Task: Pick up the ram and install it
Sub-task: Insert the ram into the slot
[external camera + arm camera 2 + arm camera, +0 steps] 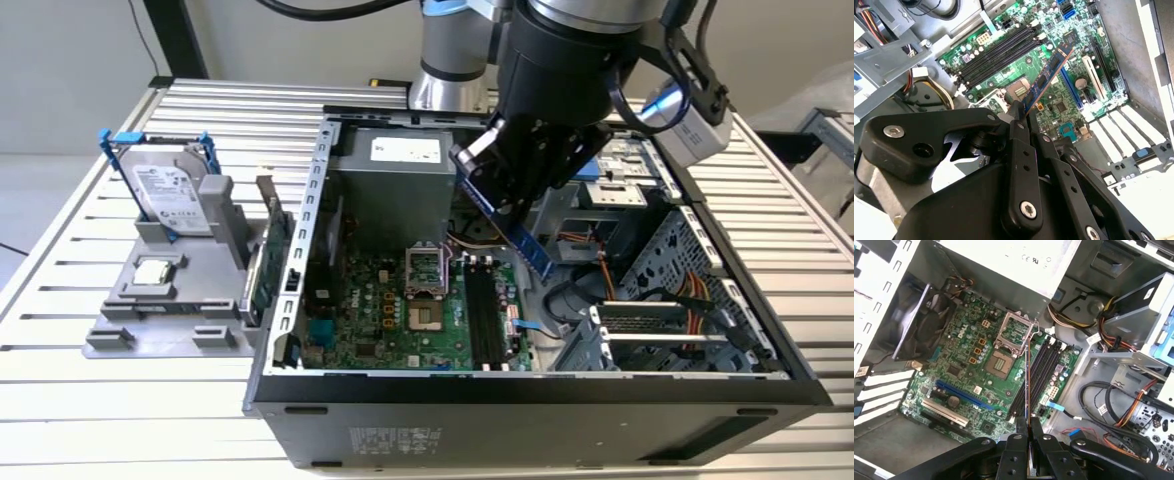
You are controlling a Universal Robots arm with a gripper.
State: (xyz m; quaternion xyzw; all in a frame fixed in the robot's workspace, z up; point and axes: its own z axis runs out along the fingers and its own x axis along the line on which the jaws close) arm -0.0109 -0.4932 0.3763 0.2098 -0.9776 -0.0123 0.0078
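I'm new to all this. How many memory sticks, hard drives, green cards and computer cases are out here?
ram stick: 1, held in the gripper
hard drive: 1
green expansion card: 1
open computer case: 1
Total: 4

The surface (80, 420), a silver metal top of parallel ribbed slats, is carrying two items. An open computer case (534, 415) is lying on its side with the open face up, occupying the middle and the exterior view's right. A gray parts fixture (160, 325) is sitting flat on the slats just beside the case, toward the exterior view's left. Bare slats are showing around both items.
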